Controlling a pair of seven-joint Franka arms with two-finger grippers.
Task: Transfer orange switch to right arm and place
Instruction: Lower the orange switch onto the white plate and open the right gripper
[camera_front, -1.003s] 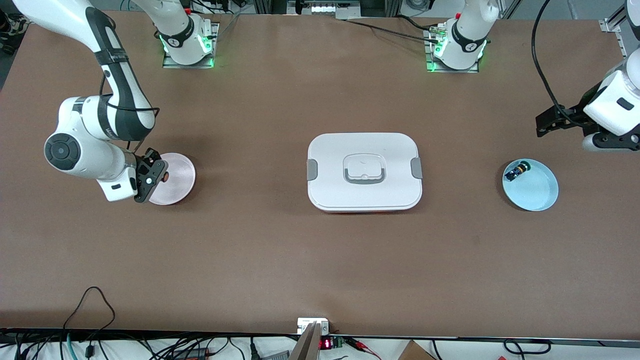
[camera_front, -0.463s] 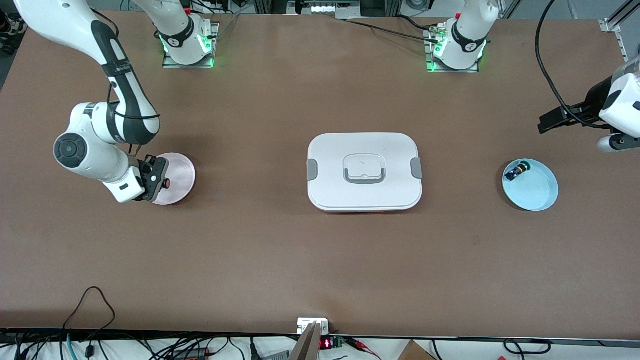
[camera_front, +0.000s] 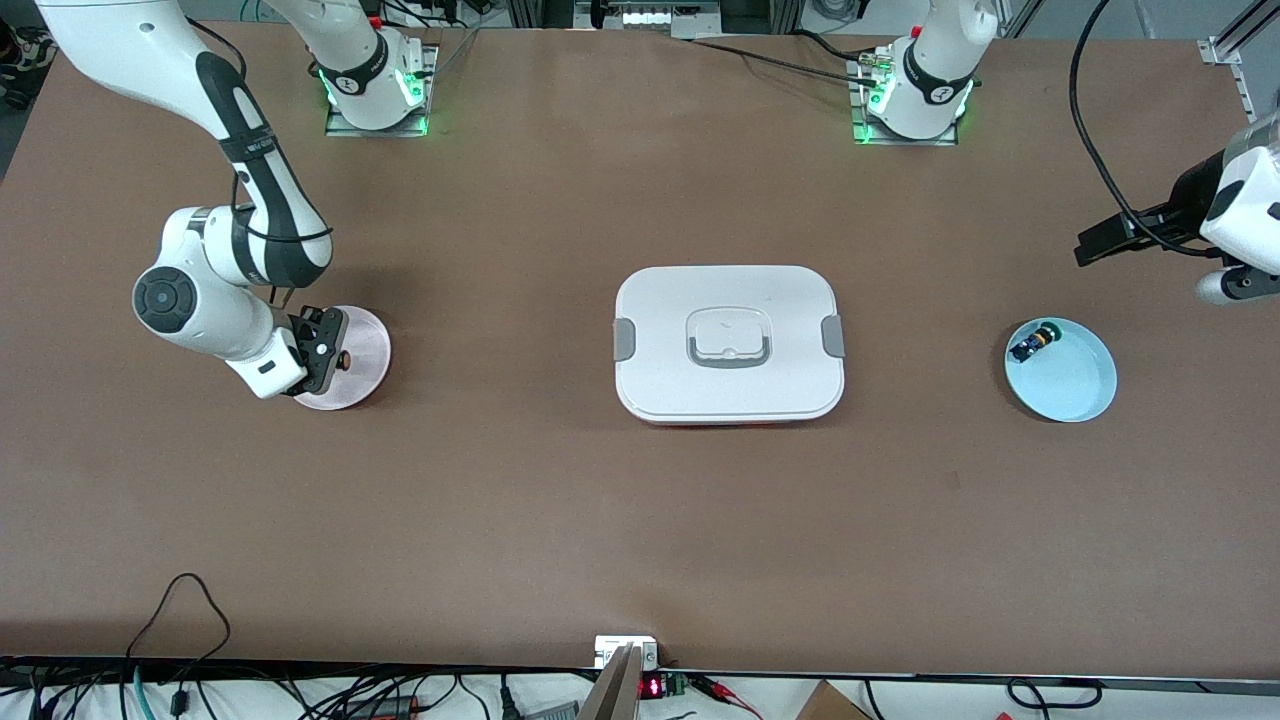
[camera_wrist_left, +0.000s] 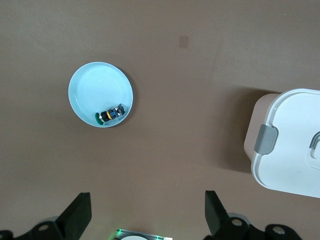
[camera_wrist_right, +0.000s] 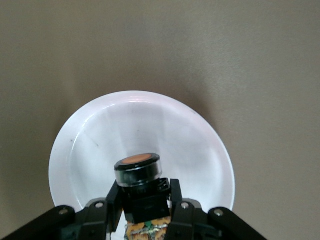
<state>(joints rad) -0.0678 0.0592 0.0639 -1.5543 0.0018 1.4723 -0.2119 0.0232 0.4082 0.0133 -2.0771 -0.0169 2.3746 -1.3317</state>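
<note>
In the front view we saw the right gripper (camera_front: 335, 353) over the pink plate (camera_front: 362, 345) at the right arm's end of the table, its fingers pinched on the orange switch (camera_front: 342, 356). The switch sat at the fingertips, at about three o'clock from the gripper body, and its orange face showed as a small dot over the plate. We could not read its long axis from here. The white lidded box (camera_front: 728, 343) lay mid-table, and the blue plate (camera_front: 1062, 370) lay toward the left arm's end, with a small blue-and-black part (camera_front: 1031, 345) at about ten o'clock on it. The left gripper (camera_front: 1098, 238) hung in the air over bare table, at about one o'clock from the blue plate; the left arm waited.

In the left wrist view we saw the left gripper's two fingers (camera_wrist_left: 79, 216) spread wide with nothing between them, over bare table beside the blue plate (camera_wrist_left: 95, 90) and the box (camera_wrist_left: 290, 145).

In the right wrist view the right gripper (camera_wrist_right: 145, 202) clamped the black body of the switch (camera_wrist_right: 138, 172) from both sides. The switch's long axis ran along the fingers, its round orange face tilted up toward the wrist camera over the pink plate (camera_wrist_right: 170, 130), and its brass terminals sat back between the fingers.
</note>
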